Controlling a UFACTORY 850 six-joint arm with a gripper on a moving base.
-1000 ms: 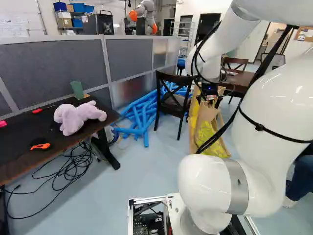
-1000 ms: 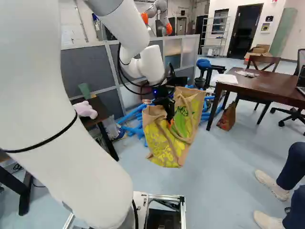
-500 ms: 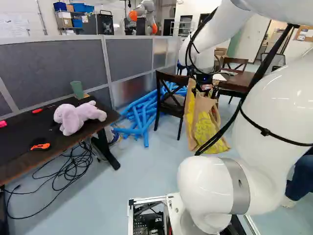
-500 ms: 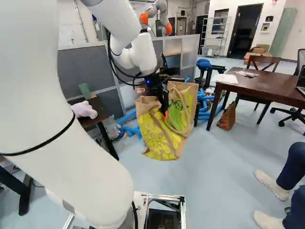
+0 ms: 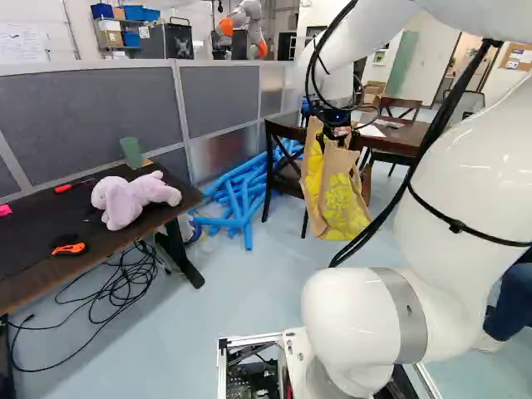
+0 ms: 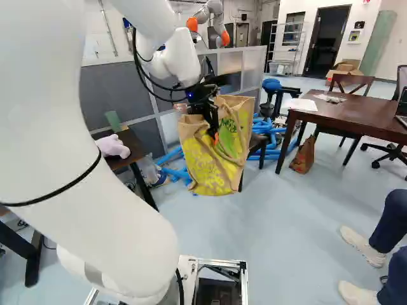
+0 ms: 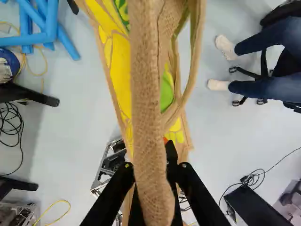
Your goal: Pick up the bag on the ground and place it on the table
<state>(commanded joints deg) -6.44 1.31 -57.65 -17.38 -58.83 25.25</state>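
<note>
Clamps with the black two-fingered tool on one fabric handle of a tan woven bag with yellow and green print, probably to keep it hanging mouth-up. Hangs above the pale blue-grey floor, tall, soft and creased, with another handle looping loose. Probably needs carrying towards the dark brown wooden surface at the right of the right base view.
</note>
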